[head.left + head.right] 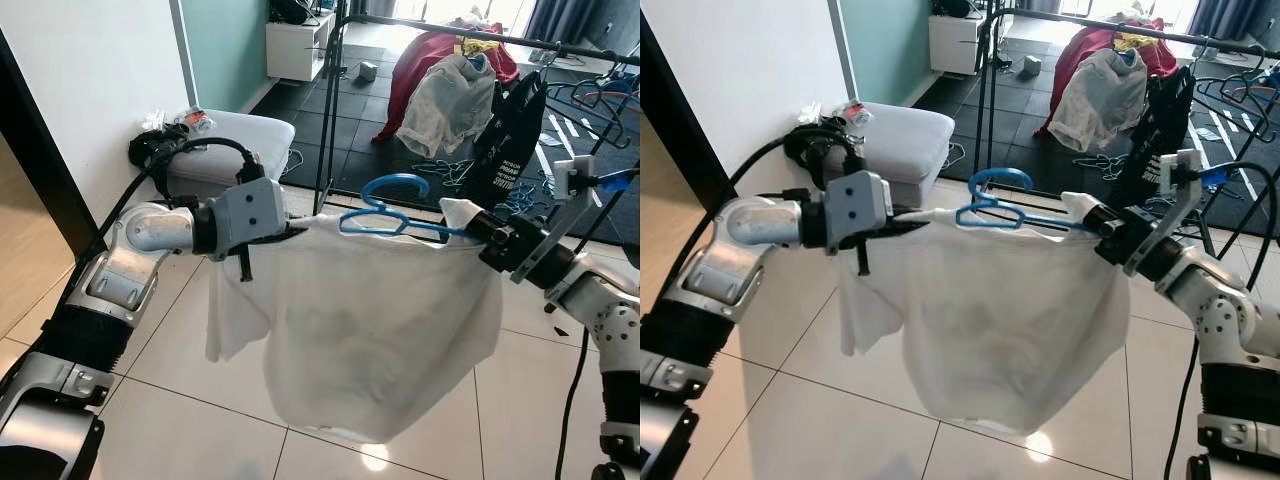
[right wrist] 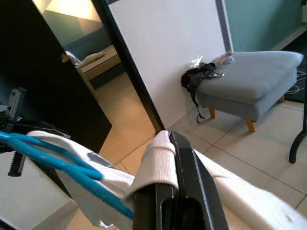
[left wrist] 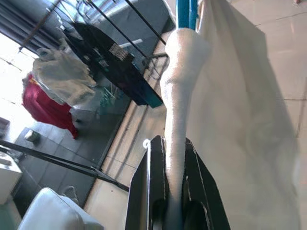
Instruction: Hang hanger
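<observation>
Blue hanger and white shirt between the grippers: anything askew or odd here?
Yes. The blue hanger lies almost flat along the top edge of the white shirt, hook sideways. The left gripper and right gripper pinch the shirt's ends, so it sags between them. Loose hangers litter the dark floor beyond.

head pair: looks forward-down, mid-range, clothes rack at 1 o'clock | wrists: close along fingers | shared: white garment

Silver arms, black cables, black fingers (grey wrist housings).
</observation>
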Robot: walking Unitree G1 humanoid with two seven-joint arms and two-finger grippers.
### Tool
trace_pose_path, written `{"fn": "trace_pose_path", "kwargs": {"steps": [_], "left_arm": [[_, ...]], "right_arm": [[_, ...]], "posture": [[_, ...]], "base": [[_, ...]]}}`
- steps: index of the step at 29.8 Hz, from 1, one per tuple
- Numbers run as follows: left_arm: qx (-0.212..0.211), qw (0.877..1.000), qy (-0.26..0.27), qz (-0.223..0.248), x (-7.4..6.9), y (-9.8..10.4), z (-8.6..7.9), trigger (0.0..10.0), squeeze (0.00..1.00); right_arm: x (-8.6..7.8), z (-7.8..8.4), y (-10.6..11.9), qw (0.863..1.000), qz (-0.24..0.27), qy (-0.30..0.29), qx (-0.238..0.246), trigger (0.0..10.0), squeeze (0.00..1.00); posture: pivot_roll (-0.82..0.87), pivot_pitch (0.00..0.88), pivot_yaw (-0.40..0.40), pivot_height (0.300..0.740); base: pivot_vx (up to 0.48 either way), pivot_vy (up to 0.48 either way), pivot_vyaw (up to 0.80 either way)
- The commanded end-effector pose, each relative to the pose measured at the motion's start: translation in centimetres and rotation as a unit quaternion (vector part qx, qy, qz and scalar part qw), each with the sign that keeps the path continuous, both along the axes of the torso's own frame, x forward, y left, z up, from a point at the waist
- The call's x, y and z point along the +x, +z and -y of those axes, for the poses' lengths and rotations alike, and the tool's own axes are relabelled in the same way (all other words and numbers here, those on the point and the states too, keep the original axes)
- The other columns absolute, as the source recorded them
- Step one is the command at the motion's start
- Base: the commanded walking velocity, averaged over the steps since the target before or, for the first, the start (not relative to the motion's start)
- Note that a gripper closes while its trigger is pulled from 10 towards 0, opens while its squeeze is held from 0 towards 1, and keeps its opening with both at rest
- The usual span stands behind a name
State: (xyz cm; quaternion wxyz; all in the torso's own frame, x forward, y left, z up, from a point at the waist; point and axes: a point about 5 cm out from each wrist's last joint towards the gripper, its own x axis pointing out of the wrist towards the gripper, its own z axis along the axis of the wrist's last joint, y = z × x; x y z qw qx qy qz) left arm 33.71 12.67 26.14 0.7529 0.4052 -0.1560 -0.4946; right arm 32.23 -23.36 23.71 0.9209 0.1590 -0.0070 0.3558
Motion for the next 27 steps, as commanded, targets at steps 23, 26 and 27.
{"fn": "trace_pose_path", "kwargs": {"steps": [23, 26, 27], "left_arm": [[-0.088, 0.989, 0.034, -0.117, 0.0, -0.2, 1.9, 10.0, 0.0], [-0.101, 0.986, -0.013, -0.131, -1.1, 0.0, 2.8, 10.0, 0.0], [-0.101, 0.986, -0.013, -0.131, -1.1, 0.0, 2.8, 10.0, 0.0]], "right_arm": [[1.2, 0.4, -0.6, 0.995, -0.039, -0.083, -0.043, 0.0, 0.0], [1.3, 0.2, -0.6, 0.995, -0.038, -0.079, -0.046, 0.0, 0.0], [1.3, 0.2, -0.6, 0.995, -0.038, -0.079, -0.046, 0.0, 0.0]], "posture": [[-0.05, 0.086, -0.044, 0.74], [-0.05, 0.086, -0.044, 0.74], [-0.05, 0.086, -0.044, 0.74]], "base": [[0.0, 0.0, 0.0], [0.0, 0.0, 0.0], [0.0, 0.0, 0.0]]}}
